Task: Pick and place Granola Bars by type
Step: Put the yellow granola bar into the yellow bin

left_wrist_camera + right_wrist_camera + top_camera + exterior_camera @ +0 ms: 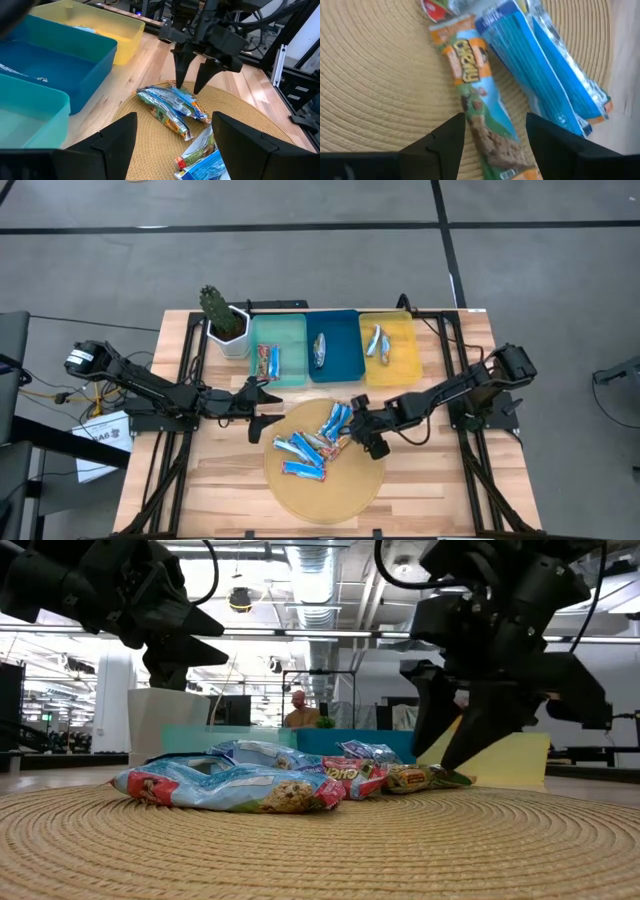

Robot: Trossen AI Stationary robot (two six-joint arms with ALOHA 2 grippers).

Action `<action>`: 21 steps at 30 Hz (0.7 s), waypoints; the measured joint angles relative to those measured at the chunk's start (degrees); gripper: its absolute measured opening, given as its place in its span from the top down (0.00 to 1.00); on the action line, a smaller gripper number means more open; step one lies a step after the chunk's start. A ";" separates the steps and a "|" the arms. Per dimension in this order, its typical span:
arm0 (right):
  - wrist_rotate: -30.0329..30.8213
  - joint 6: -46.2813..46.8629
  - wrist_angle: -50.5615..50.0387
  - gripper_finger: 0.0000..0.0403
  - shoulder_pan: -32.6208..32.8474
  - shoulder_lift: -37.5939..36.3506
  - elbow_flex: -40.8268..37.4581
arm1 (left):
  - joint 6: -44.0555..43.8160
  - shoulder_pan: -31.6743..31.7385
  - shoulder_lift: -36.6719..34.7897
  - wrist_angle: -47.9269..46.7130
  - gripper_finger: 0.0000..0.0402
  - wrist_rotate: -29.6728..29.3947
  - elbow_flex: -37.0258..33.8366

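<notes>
Straddling orange-green granola bar (482,112), right hand (495,132) open, empty; blue bars (540,70) alongside.

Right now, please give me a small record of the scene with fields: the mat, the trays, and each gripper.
mat: round woven mat holding a loose pile of granola bars
teal tray: two bars inside
blue tray: one bar inside
yellow tray: two bars inside
right gripper: open, fingers pointing down over the orange-green bar at the pile's edge
left gripper: open, waiting beside the mat, near the teal tray
other: potted cactus next to the teal tray
</notes>
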 joint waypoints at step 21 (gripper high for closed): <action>-3.23 1.23 -0.59 0.54 -3.19 -0.02 0.00 | 0.02 0.00 0.00 -0.35 0.38 -0.12 0.00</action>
